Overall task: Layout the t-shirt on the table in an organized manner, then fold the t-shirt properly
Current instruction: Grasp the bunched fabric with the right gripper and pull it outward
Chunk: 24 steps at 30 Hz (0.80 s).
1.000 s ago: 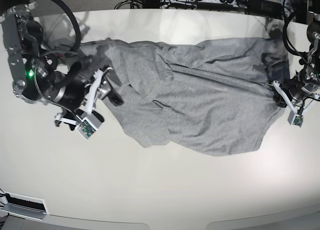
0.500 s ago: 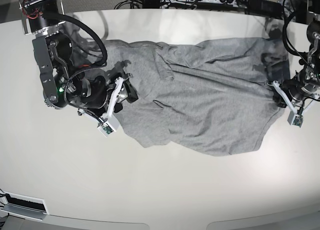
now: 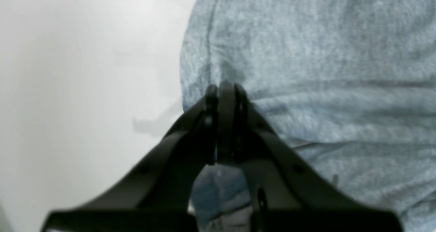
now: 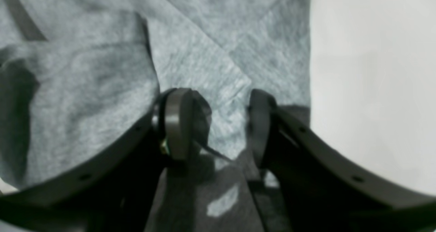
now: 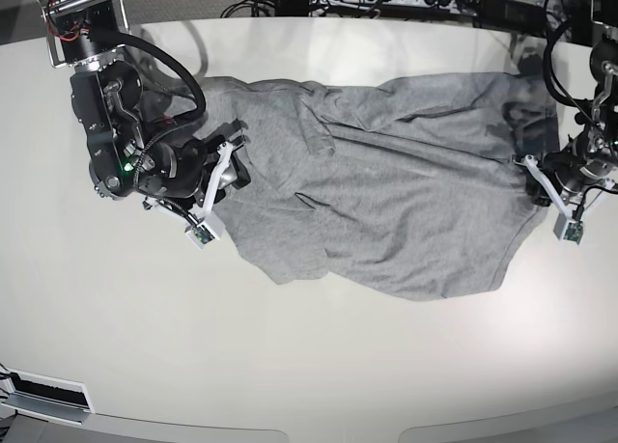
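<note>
I see the right gripper (image 5: 235, 163) at nine o'clock on the table (image 5: 309, 366), jaws apart astride a fold of the t-shirt (image 5: 386, 192), which sprawls across the centre; at three o'clock my left gripper (image 5: 529, 165) is clamped on its edge.

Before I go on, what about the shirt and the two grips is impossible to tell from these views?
- t-shirt print and collar: not visible in base view; cloth lies rumpled.
- right gripper: wrist view blurred; cloth between the fingers, pinch unclear.
- left gripper: how many layers it pinches, hidden by its fingers.
</note>
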Each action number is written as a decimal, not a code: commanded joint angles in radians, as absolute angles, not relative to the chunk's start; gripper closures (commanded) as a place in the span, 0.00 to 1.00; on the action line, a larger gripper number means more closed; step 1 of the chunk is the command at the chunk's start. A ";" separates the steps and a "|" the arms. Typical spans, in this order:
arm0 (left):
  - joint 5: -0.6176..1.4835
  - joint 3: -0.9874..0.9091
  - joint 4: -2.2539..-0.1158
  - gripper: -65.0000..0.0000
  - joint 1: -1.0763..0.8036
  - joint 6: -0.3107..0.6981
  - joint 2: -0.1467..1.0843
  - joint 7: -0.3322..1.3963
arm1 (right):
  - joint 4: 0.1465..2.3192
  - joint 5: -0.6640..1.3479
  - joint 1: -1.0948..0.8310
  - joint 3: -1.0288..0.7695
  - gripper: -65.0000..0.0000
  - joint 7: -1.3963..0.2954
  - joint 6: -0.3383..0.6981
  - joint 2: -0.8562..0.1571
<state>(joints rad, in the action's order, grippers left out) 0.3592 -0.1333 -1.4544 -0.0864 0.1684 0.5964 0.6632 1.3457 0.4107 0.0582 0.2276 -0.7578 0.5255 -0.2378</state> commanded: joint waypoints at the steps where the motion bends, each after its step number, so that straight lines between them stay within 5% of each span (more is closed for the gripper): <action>1: 0.365 -0.146 -1.468 1.00 -0.072 0.168 0.614 0.645 | 1.351 0.421 0.078 0.224 0.61 -0.729 0.542 -0.244; 7: 0.368 -0.146 -1.468 1.00 -0.072 0.168 0.615 0.645 | 1.354 0.421 0.107 0.222 1.00 -0.736 0.596 -0.245; 18: 0.344 -0.146 -1.468 1.00 -0.072 0.167 0.616 0.645 | 1.606 0.406 0.147 0.221 1.00 -0.839 0.517 -0.298; 24: 0.325 -0.146 -1.468 1.00 -0.072 0.167 0.616 0.645 | 1.695 0.226 0.156 0.221 1.00 -0.826 0.305 -0.378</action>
